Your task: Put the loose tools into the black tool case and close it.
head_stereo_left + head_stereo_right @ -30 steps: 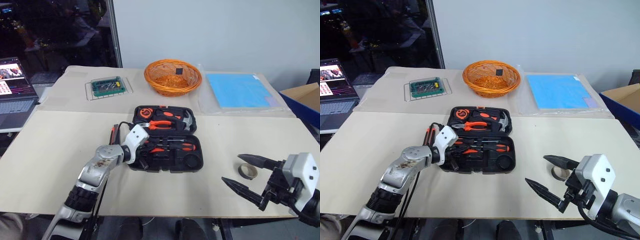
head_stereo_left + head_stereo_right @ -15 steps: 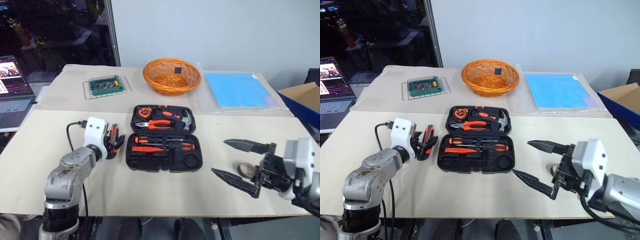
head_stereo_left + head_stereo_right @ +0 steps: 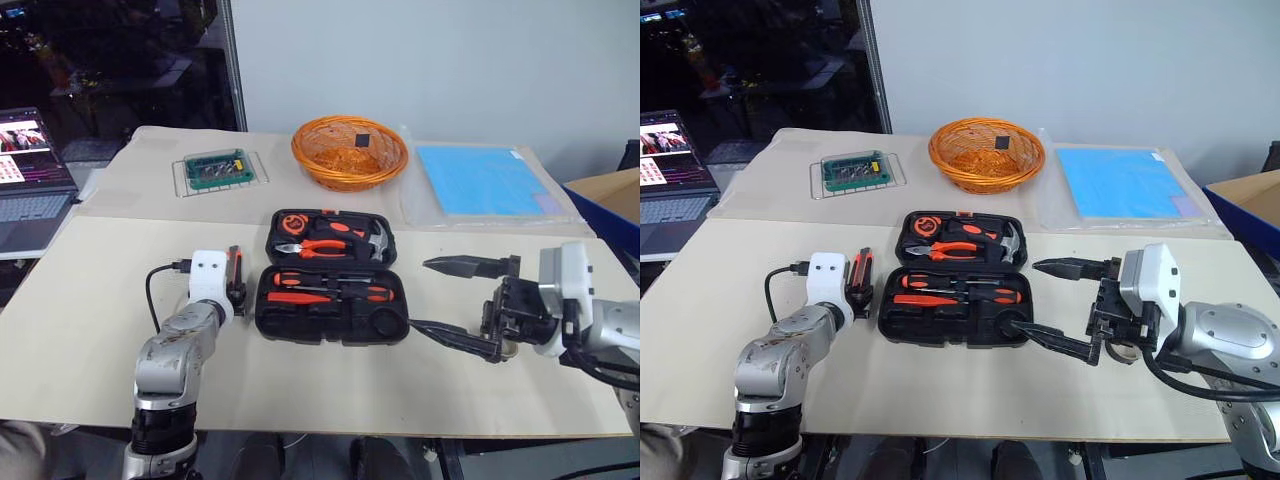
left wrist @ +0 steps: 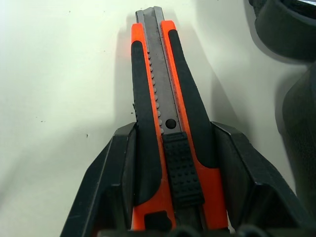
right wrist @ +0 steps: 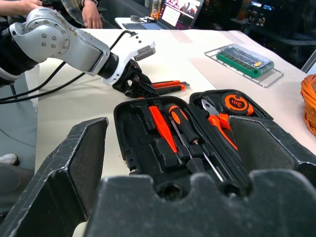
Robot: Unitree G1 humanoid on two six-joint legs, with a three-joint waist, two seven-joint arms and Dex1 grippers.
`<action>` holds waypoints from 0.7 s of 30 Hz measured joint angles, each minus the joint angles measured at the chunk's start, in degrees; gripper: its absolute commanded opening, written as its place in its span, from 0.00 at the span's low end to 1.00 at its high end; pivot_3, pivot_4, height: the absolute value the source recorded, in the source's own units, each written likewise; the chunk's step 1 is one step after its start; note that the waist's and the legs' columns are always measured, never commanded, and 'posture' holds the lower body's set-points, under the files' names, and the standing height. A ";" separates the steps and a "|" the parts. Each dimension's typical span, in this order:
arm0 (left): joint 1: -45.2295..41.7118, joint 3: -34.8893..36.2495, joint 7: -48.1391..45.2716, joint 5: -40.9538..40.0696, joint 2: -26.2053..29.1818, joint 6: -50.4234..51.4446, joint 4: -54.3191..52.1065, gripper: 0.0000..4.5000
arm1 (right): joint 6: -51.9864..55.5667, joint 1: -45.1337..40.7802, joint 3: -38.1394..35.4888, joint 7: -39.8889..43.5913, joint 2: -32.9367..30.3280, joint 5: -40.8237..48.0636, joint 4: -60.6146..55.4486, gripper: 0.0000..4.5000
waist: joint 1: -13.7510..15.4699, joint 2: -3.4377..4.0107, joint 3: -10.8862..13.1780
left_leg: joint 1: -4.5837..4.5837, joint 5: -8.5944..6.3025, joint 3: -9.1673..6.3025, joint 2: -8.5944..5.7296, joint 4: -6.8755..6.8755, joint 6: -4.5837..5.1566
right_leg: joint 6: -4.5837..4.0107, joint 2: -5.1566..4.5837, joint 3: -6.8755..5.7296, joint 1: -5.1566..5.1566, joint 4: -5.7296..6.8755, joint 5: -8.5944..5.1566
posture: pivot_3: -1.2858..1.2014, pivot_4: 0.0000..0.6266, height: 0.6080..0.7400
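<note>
You have the tool case [image 3: 331, 288] lying open at the table's [image 3: 90, 330] centre, with screwdrivers [image 3: 325, 291] in its near half and pliers [image 3: 322, 247] in its far half. The utility knife [image 3: 234, 277] lies just left of it. Behind it you find the basket [image 3: 349, 152], with the laptop [image 3: 32, 190] far left.

The utility knife [image 4: 170, 143] is orange with black grips and a grey steel slide. The tool case [image 3: 330, 322] is black, holding screwdrivers [image 3: 325, 293] with black-and-orange handles and orange-handled pliers [image 3: 322, 247]. The wicker basket [image 3: 350, 152] is orange, the mat [image 3: 480, 180] at far right light blue, the table cover [image 3: 90, 300] pale beige.
</note>
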 measured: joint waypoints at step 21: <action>-20.41 -25.21 -73.81 -10.77 33.22 -30.79 14.18 0.40 | 2.16 16.82 -15.46 7.72 -4.41 0.37 -1.97 1.00 | -0.24 0.11 0.14 | -0.44 -0.08 0.02 0.10 0.00 0.09 | -0.38 0.16 -0.06 -0.36 -0.12 0.14 | 0.52 0.24 1.00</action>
